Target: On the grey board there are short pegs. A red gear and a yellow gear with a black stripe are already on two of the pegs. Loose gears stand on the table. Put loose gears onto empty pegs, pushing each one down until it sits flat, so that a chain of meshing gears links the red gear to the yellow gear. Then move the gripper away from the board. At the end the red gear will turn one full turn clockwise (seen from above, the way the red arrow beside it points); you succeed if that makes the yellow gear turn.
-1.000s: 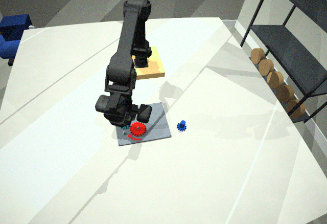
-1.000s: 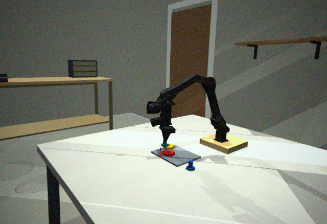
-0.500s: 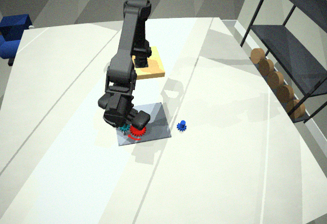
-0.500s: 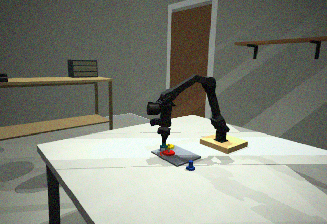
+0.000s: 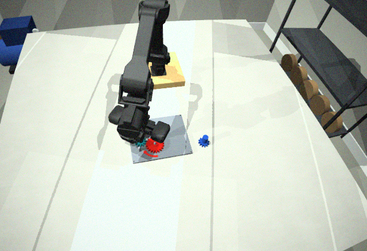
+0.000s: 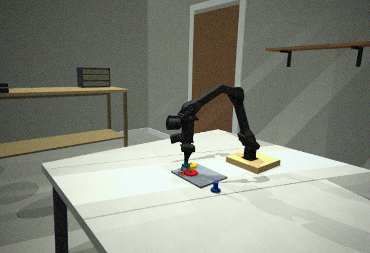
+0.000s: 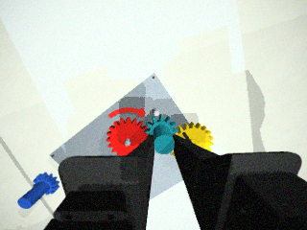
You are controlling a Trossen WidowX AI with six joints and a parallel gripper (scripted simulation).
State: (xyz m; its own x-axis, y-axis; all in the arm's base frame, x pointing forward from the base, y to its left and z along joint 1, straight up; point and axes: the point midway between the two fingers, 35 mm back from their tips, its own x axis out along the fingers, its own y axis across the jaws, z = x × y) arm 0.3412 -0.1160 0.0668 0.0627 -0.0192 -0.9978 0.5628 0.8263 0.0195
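Note:
My gripper (image 6: 186,162) (image 7: 162,139) points down over the grey board (image 5: 178,150) (image 6: 208,178) (image 7: 91,139), shut on the stem of a teal gear (image 5: 141,142) (image 6: 185,164) (image 7: 161,125). The teal gear is low over the board, between the red gear (image 5: 154,146) (image 6: 191,172) (image 7: 124,135) and the yellow gear (image 6: 194,165) (image 7: 198,137). I cannot tell whether it sits on a peg or meshes with either. The arm hides the yellow gear in the top view. A blue gear (image 5: 203,141) (image 6: 215,188) (image 7: 45,184) with a tall stem stands on the table beside the board.
A bare peg (image 7: 155,112) shows beside the teal gear in the wrist view. The red arrow (image 5: 150,155) (image 7: 127,110) is next to the red gear. The arm's wooden base (image 5: 175,78) (image 6: 259,165) is behind the board.

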